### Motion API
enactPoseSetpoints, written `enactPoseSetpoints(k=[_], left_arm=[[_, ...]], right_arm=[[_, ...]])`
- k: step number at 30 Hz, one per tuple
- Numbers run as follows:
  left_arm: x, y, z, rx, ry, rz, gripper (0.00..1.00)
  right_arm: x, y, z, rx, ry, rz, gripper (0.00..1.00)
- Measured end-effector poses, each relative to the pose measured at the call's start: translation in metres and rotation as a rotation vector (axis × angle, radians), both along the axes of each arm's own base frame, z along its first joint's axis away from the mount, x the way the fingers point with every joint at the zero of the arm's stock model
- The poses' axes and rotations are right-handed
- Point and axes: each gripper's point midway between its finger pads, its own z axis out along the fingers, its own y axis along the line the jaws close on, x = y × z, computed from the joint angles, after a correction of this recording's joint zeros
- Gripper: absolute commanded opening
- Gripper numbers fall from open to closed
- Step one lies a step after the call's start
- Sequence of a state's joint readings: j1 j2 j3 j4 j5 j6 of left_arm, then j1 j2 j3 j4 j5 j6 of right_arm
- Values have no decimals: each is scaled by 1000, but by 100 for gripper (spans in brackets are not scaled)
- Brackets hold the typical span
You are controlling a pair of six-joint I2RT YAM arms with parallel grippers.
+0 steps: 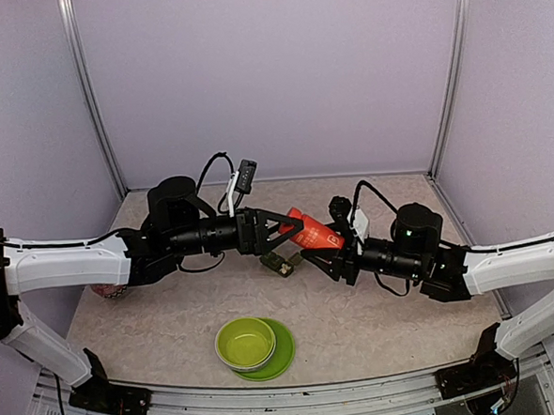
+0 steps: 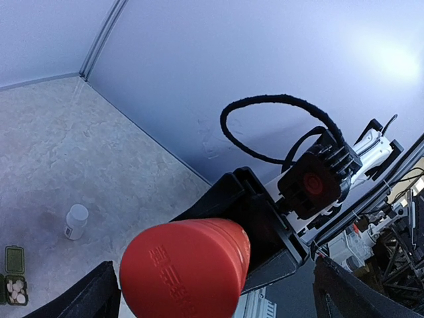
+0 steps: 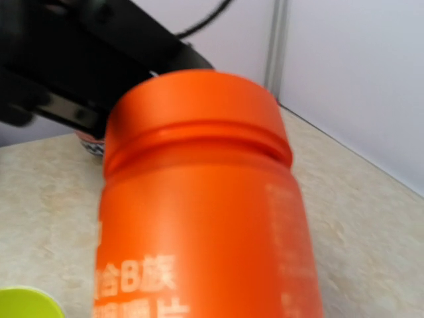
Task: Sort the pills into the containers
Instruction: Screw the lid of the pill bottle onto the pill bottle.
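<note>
Overhead, entries run left to right.

**Surface and room.** The table (image 1: pixel 171 317) is pale beige with a speckled, stone-like finish. Lavender wall panels (image 1: pixel 269 76) close it in on three sides, with aluminium posts (image 1: pixel 91 96) at the back corners.

**Task item.** The containers (image 1: pixel 279 263) are a small dark green strip of joined square compartments. The strip lies flat at the centre of the table, under the spot where the two grippers meet, and touches neither.

**Holders and contents.**
- 9 o'clock: a red-and-white patterned object (image 1: pixel 108 291) sits mostly under the left arm, and its kind cannot be told.
- The left gripper (image 1: pixel 295 233) has its jaws spread to their widest. One finger stands on each side of the bottle's cap, and it grips nothing (the wrist view shows a gap on both sides).
- 6 o'clock, near the front edge: a lime-green bowl (image 1: pixel 246 343) sits on a matching plate (image 1: pixel 284 350).
- In the strip, seen from the left wrist, one compartment has its lid shut. The next is open and holds pale pills (image 2: pixel 14 291).
- A small white bottle (image 2: pixel 76 220) stands upright near the strip, not touching it.
- The orange-red bottle (image 1: pixel 314 233) is held above the table, lying nearly level. Its cap is on and points at the left gripper, and the side carries white lettering. Its contents cannot be seen.
- The right gripper (image 1: pixel 334 251) has its jaws partly closed, clamped on the bottle's body.
</note>
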State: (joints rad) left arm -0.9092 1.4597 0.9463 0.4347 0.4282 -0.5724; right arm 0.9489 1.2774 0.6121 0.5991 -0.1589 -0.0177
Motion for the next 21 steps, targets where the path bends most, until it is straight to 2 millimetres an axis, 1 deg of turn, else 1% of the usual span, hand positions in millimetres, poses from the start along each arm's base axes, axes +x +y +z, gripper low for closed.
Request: enactPoseSetpoints(k=[6, 12, 21], left_arm=[[-1, -1, -1, 0, 5, -9, 99], [1, -1, -6, 8, 13, -9, 99], [1, -1, -6, 8, 12, -11, 99]], right_arm=[[6, -3, -4, -13, 6, -40, 42], [7, 0, -10, -21, 13, -32, 42], [-4, 14, -26, -37, 40, 61, 41]])
